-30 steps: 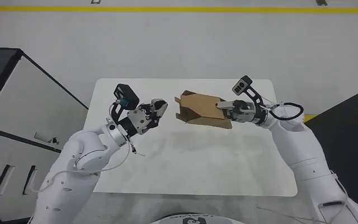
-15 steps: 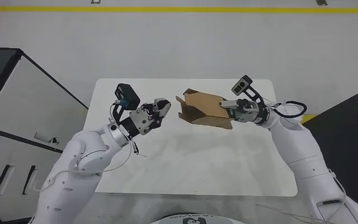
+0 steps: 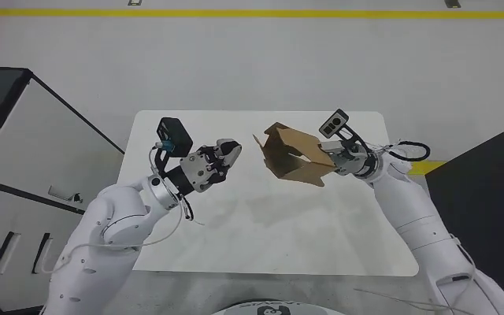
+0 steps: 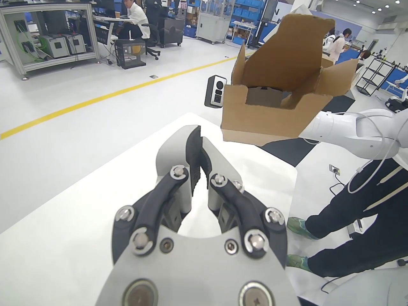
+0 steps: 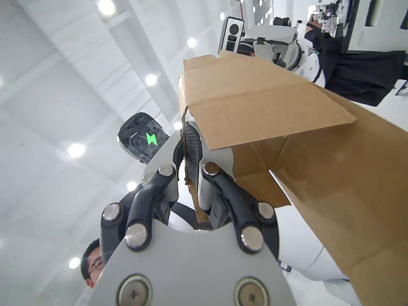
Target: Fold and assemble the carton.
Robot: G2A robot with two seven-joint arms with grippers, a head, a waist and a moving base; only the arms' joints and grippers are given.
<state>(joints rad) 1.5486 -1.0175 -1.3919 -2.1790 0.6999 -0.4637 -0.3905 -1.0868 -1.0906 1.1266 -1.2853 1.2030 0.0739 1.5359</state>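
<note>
Tabletop [image 3: 260, 244] nearest me is plain white. Over its left part I see my left gripper [image 4: 200, 148], its fingers pressed almost together with nothing between them. It points toward the carton [image 4: 274, 116] and stays apart from it. Farther out, the brown carton hangs tilted above the table's far half, lifted off the surface. Its unclosed end, with the flaps loose, is turned toward the left gripper. At the carton's other end my right gripper [image 5: 188, 138] is clamped on one wall, a pad on either side of the cardboard edge.
</note>
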